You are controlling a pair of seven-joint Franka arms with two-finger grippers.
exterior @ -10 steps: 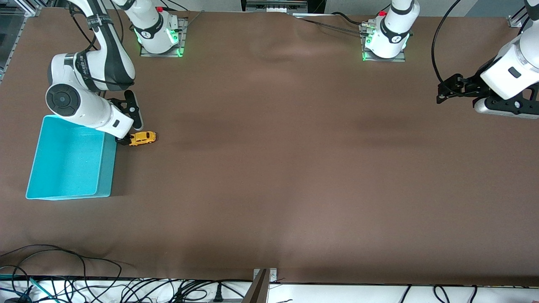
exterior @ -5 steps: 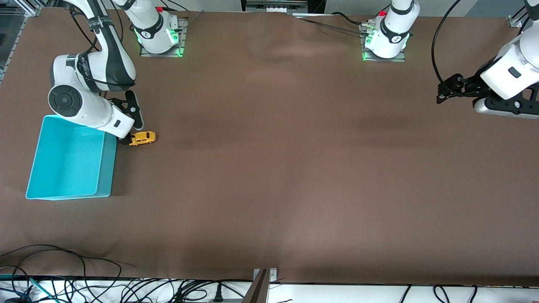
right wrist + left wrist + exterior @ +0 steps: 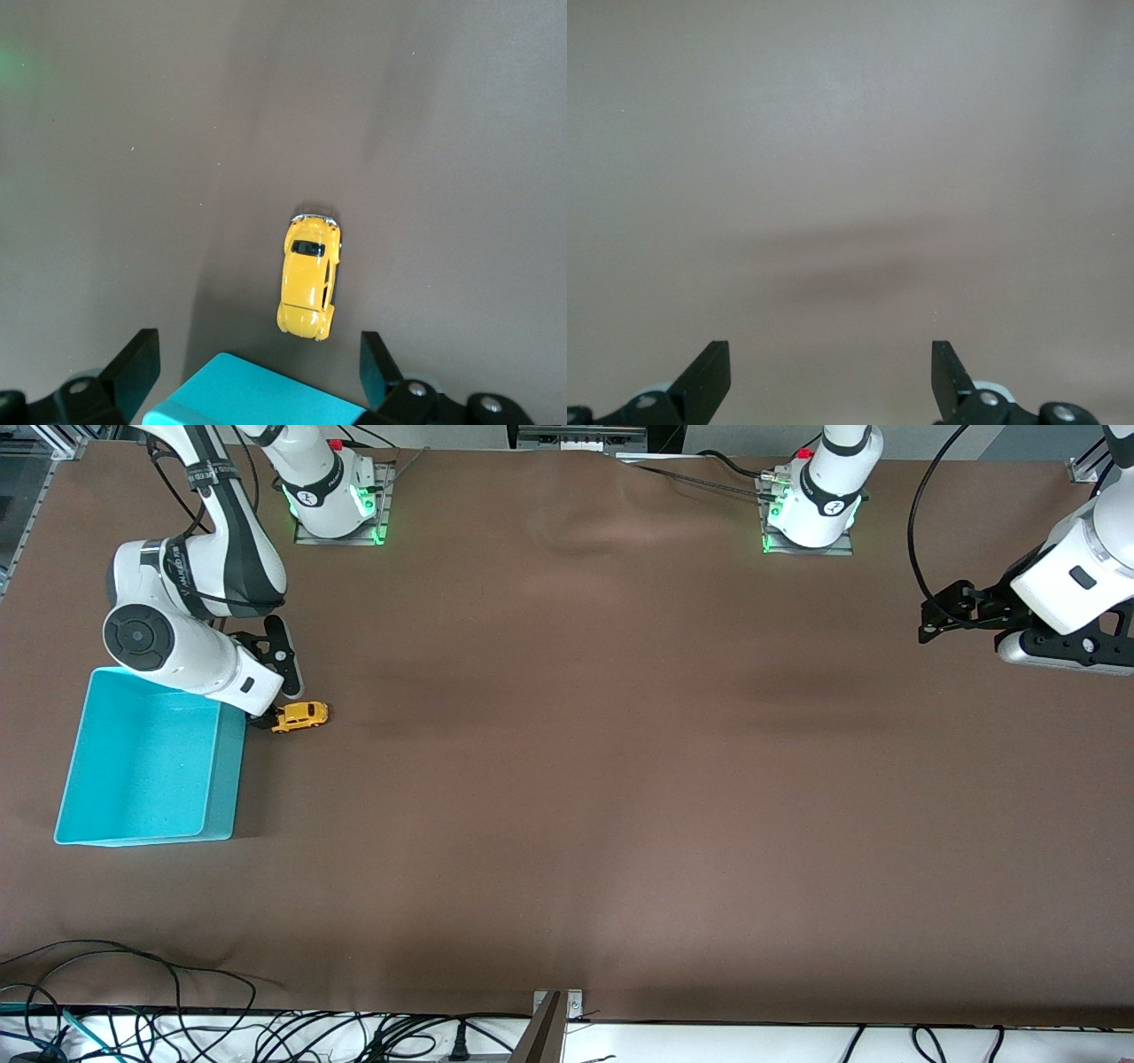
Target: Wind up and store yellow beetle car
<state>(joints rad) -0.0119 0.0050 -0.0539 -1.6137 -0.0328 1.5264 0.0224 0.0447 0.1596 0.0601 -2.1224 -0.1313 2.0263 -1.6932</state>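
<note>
yellow beetle car point(image 3: 300, 716) on table beside turquoise bin point(image 3: 146, 757); right gripper point(image 3: 257, 367) above it, fingers spread; left gripper point(image 3: 831, 372) waiting, fingers spread.

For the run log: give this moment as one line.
right gripper: open over yellow beetle car | car: on table beside turquoise bin | left gripper: open, waiting

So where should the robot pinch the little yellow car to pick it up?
Probably across its two long sides, coming straight down from above. The yellow beetle car sits upright on its wheels on the table, beside the turquoise bin. The open right gripper hangs above it; its flat doors look easier to pinch than its rounded roof.
</note>
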